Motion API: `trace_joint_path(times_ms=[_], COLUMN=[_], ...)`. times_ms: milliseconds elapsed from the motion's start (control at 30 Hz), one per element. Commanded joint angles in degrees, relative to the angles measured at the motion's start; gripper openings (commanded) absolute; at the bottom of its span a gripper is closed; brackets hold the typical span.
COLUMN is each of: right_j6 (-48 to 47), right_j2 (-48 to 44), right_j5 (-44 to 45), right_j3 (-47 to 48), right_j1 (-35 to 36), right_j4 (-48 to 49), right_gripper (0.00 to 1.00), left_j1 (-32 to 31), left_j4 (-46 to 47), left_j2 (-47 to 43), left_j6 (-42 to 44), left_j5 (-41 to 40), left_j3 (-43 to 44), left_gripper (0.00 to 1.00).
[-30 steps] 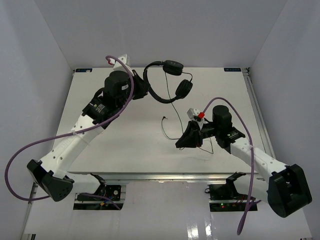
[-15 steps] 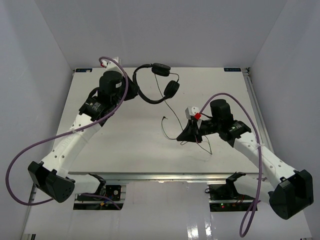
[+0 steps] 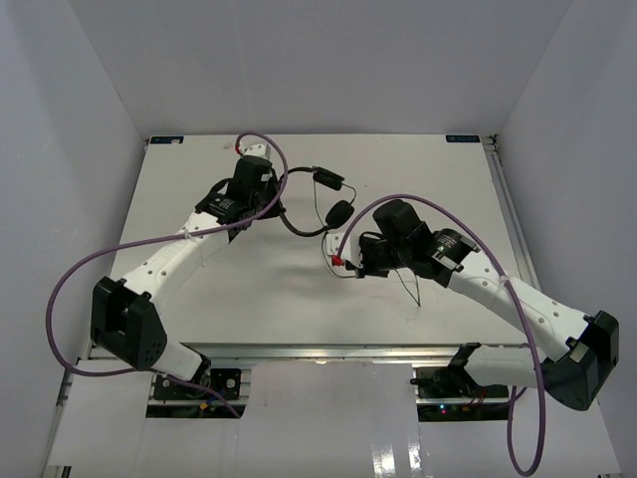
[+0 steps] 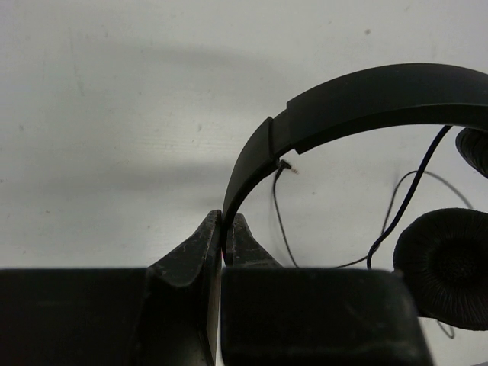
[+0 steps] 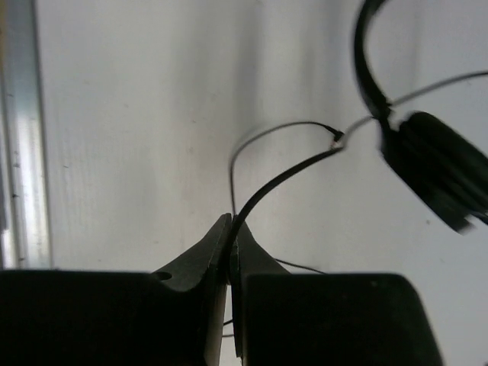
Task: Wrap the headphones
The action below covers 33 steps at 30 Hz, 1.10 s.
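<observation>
Two grips on the headphones (image 3: 340,211), wrapping about to start
Left gripper (image 4: 223,238) pinches the headband (image 4: 351,99), right gripper (image 5: 230,245) pinches the cord (image 5: 278,178); next, probably, looping it round.

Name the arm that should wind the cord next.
Likely the right arm: its jaws are shut on the cord, free to carry it around. The left arm, jaws pinning the headband, steadies the headphones.

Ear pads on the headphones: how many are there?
2. One ear pad is farther back in the top view; the other ear pad is just nearer the arms.
</observation>
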Motion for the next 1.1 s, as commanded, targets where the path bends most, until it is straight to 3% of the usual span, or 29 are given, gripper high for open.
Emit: trace_joint_path(times_ms=[0,333,700,1067], right_j6=[-5.44,-9.23,-2.63,-4.43], right_j2=[0.12,2.32,3.68,2.84], right_j5=[17.39,28.63,21.30,26.53], right_j3=[5.24,7.33,7.24,2.20], right_j1=[0.18,0.64,1.37,0.40], right_j4=[0.40,5.86,9.95,16.30], right_gripper=[0.08,0.08,0.08,0.08], left_j1=[0.12,-0.56,-6.10,-10.51], left_j4=[0.36,0.37,0.14,0.28], left_j2=[0.21,4.07,4.56,2.27], left_j6=[2.01,4.38,4.98,5.66], left_j5=[1.22,8.61,13.87,17.34], left_j3=[-2.71,-7.29,-8.78,-9.22], left_gripper=[0.00,0.00,0.00,0.00])
